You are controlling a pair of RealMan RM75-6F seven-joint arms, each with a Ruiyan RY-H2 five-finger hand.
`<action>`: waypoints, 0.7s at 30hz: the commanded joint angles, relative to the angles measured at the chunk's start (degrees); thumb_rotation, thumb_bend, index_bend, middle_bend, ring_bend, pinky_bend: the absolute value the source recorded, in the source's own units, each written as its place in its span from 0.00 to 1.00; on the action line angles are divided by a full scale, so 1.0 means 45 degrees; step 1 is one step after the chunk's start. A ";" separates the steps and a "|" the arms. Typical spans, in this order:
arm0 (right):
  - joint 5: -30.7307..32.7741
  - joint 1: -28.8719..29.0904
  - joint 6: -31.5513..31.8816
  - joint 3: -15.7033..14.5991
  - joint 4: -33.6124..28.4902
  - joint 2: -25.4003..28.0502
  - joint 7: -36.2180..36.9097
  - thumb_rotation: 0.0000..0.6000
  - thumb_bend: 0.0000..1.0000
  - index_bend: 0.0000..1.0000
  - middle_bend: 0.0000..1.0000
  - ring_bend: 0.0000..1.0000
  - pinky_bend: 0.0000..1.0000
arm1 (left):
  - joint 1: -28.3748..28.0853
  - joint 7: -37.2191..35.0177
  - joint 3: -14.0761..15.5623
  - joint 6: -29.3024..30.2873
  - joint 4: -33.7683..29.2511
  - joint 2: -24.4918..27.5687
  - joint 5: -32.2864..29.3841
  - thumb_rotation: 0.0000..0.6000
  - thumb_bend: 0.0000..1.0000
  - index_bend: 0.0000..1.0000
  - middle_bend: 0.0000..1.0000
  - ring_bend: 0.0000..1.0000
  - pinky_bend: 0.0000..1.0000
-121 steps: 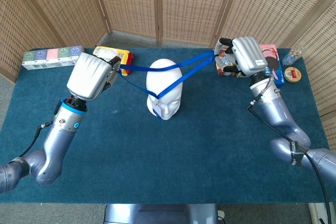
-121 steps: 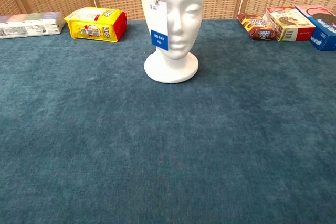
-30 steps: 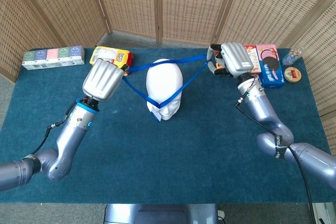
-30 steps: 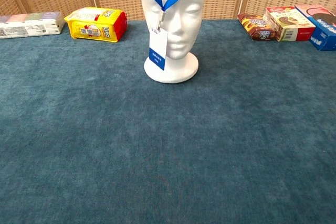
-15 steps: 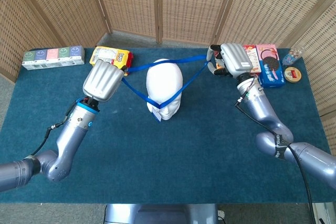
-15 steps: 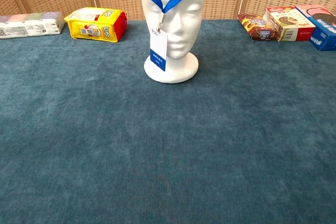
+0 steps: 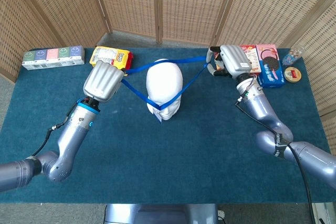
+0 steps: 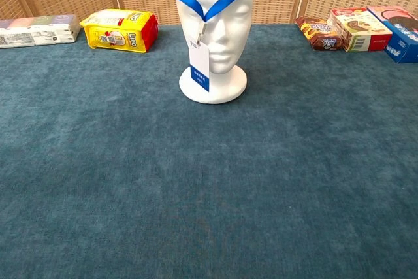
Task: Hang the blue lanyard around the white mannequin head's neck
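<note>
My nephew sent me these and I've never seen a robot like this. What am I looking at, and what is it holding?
It is a two-armed robot with humanlike hands at a blue table. One picture looks down from its head, the other looks forward from its chest. The left hand and right hand hold a blue lanyard stretched open over a white mannequin head. The chest view shows the strap crossing the face with the badge hanging below, so it is not yet at the neck. Along the far edge lie a yellow packet, a row of small boxes and snack boxes.
</note>
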 commanded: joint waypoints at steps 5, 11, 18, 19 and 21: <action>0.0081 0.0032 -0.0181 -0.0029 0.0044 -0.0008 0.0035 0.98 0.45 0.62 1.00 1.00 1.00 | -0.0079 0.0222 0.0049 -0.0047 -0.0105 0.0028 -0.0420 1.00 0.29 0.67 1.00 1.00 1.00; 0.0092 0.0056 -0.0308 -0.0050 0.0122 -0.0008 0.0078 0.83 0.42 0.57 1.00 1.00 1.00 | -0.0176 0.0565 0.0086 -0.0035 -0.0240 0.0100 -0.0928 1.00 0.17 0.67 1.00 1.00 1.00; 0.0178 0.0053 -0.0490 -0.0056 0.0146 0.0027 0.0181 0.74 0.39 0.50 1.00 1.00 1.00 | -0.0245 0.0635 0.0145 0.0032 -0.0260 0.0119 -0.1143 1.00 0.15 0.64 1.00 1.00 1.00; 0.0195 0.0052 -0.0505 -0.0051 0.0142 0.0035 0.0194 0.72 0.39 0.49 1.00 1.00 1.00 | -0.0250 0.0620 0.0151 0.0045 -0.0256 0.0115 -0.1143 1.00 0.15 0.64 1.00 1.00 1.00; 0.0246 0.0050 -0.0620 -0.0049 0.0108 0.0083 0.0249 0.67 0.39 0.46 1.00 1.00 1.00 | -0.0256 0.0582 0.0166 0.0066 -0.0257 0.0108 -0.1138 1.00 0.15 0.63 1.00 1.00 1.00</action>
